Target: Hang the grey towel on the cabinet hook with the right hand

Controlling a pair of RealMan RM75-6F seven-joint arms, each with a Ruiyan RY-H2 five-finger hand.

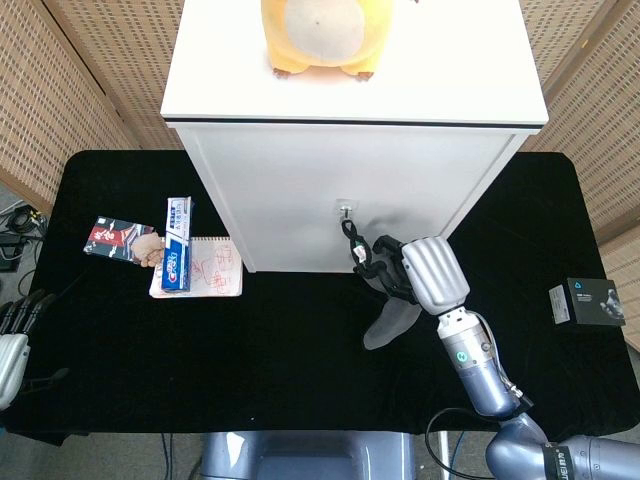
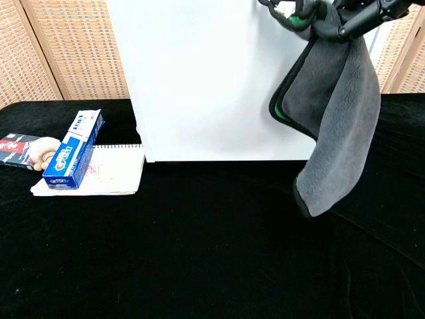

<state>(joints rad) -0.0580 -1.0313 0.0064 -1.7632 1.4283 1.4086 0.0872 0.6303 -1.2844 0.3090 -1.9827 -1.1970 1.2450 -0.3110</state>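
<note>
The grey towel (image 2: 335, 126) hangs in folds from my right hand (image 1: 415, 275) in front of the white cabinet (image 1: 350, 200), its lower end (image 1: 390, 325) above the black table. The hand grips the towel's top, and the towel's black hanging loop (image 1: 350, 238) stretches up-left to the small hook (image 1: 345, 210) on the cabinet front. In the chest view the hand's dark fingers (image 2: 352, 20) show at the top edge, closed on the towel. My left hand (image 1: 15, 335) hovers by the table's left edge, above the height of its top, holding nothing, fingers apart.
A toothpaste box (image 1: 178, 255) lies on a notebook (image 1: 200, 270) left of the cabinet, with a small packet (image 1: 115, 240) beside it. A yellow plush toy (image 1: 320, 35) sits on the cabinet top. A black box (image 1: 590, 302) lies at the far right.
</note>
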